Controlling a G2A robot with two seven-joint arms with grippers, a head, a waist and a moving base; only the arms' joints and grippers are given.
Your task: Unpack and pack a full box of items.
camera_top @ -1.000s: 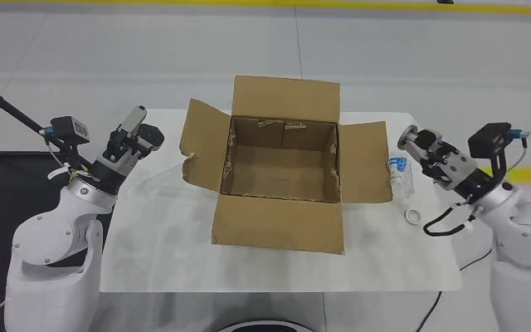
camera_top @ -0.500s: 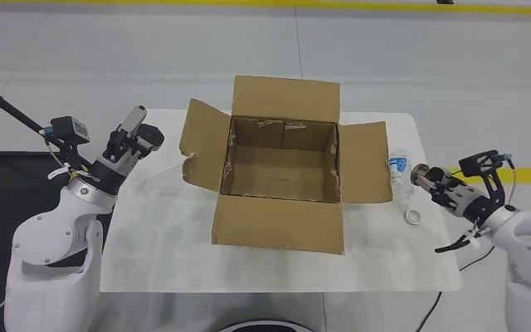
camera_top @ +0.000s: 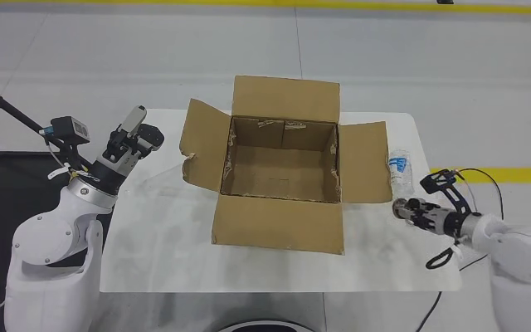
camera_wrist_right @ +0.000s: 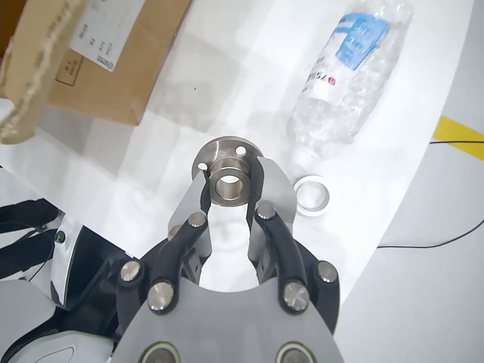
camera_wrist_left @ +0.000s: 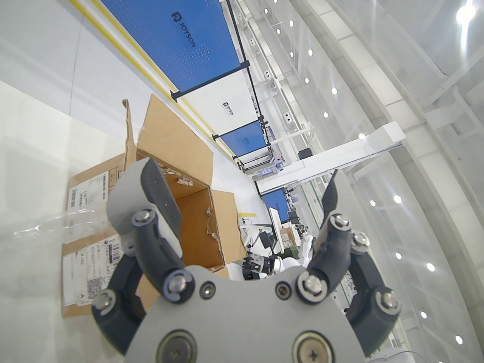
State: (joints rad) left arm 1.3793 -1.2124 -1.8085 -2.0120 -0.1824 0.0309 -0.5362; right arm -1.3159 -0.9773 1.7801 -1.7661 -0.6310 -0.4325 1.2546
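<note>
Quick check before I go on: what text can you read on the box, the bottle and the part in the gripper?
Shipping labels on the cardboard box's side wall: barcodes and small print, too small to read.
Label on the box's other side wall: blurred, unreadable.
Blue label on the plastic bottle: blurred, unreadable.
Metal fitting in the right gripper: no marks.
</note>
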